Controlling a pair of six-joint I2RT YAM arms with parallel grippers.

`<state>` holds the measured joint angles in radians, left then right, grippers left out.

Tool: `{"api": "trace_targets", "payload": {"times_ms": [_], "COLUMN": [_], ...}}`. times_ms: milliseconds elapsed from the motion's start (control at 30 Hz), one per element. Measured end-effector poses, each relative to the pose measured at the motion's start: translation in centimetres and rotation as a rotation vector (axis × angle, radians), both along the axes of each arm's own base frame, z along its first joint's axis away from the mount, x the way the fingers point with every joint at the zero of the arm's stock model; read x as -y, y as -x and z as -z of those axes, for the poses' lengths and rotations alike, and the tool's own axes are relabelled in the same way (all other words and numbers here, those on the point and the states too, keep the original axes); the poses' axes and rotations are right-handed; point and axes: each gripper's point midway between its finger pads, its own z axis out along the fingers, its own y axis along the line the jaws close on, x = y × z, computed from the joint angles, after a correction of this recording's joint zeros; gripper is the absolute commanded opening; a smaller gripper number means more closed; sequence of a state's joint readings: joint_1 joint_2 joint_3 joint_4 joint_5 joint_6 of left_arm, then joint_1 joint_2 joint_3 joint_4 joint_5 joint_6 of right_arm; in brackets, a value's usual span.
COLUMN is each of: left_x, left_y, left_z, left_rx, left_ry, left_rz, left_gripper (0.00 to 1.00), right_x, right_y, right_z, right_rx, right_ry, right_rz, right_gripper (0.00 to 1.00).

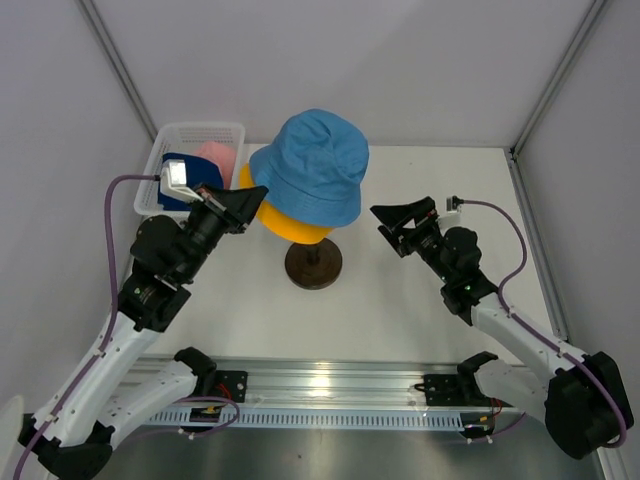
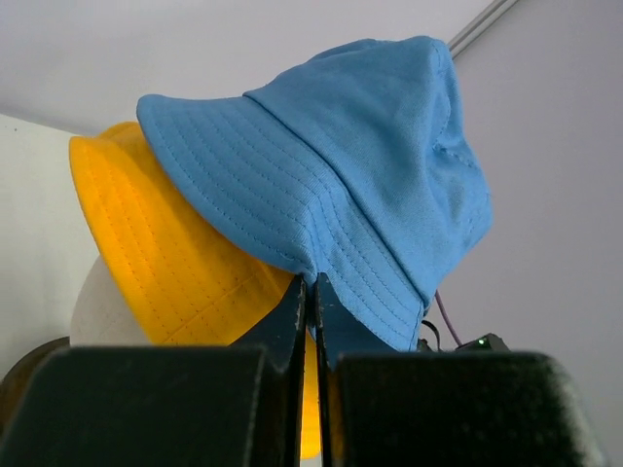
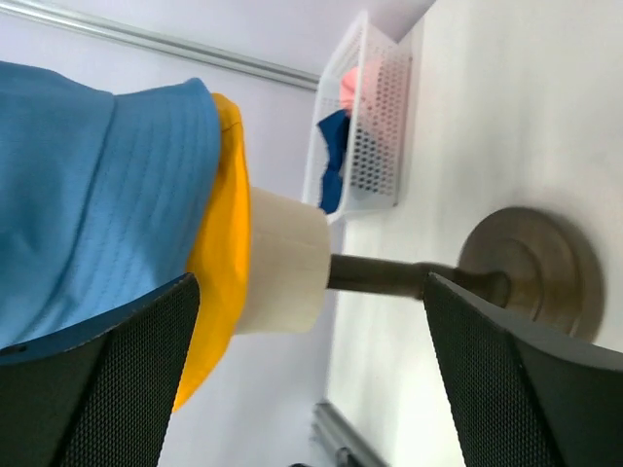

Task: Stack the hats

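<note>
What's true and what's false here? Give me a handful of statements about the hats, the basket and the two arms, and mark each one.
1. The light blue hat sits over the yellow hat on the mannequin head. True.
2. The right fingers are clamped on the blue brim. False: they stand wide open beside the stand, with nothing held between them.
3. The pink hat and the navy hat lie in the white basket. True.
4. The basket sits on the robot's right side of the table. False: it is at the far left, beyond the left arm.
5. The left fingers are closed together, their tips at the blue brim. True.
</note>
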<state>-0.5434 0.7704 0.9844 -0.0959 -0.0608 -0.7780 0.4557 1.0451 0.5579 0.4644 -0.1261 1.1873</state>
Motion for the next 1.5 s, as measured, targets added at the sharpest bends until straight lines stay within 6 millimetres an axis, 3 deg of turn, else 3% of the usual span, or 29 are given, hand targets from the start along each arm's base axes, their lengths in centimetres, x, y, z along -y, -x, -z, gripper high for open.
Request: {"api": "trace_targets", "payload": {"times_ms": [67, 200, 367, 600, 800, 933, 1100, 1233, 1500], "left_x": [-0.3, -0.6, -0.3, 1.0, 1.0, 0.6, 0.2, -0.7, -1.6], "left_y": [0.3, 0.8, 0.9, 1.0, 1.2, 1.2, 0.9, 0.3, 0.0], "left_z": [-0.1, 0.1, 0.4, 1.2, 1.6, 2.3, 2.4, 2.7, 4.1], "left_rx": [0.019, 0.053, 0.091, 0.157, 0.214, 0.217, 0.216, 0.209, 0.235], "left_ry": [-0.007, -0.022, -0.049, -0.090, -0.066, -0.058, -0.065, -0.078, -0.120], "left_rz": [-0.007, -0.007, 0.002, 0.030, -0.001, -0.022, -0.058, -0.116, -0.168], "left_gripper": [0.01, 0.01, 0.01, 0.01, 0.01, 0.01, 0.01, 0.01, 0.01], "right_x": [0.0, 0.9, 1.6, -0.7, -2.6, -3.1, -3.8, -4.8, -6.6], "right_y": [0.7, 1.6, 1.3, -0.1, 0.2, 0.4, 0.2, -0.2, -1.1], "right_z": [-0.6, -4.3, -7.1, -6.0, -5.4, -6.5, -8.7, -7.8, -6.2], "right_rx": [-0.013, 0.052, 0.123, 0.035, -0.021, -0.008, 0.038, 0.019, -0.038], "right_ry": [-0.055, -0.186, -0.293, -0.364, -0.418, -0.438, -0.465, -0.460, -0.489], "right_rz": [0.003, 0.035, 0.067, -0.002, -0.074, -0.093, -0.115, -0.128, -0.155], "right_gripper": [0.99, 0.99, 0.97, 0.95, 0.91, 0.83, 0.65, 0.51, 0.49]}}
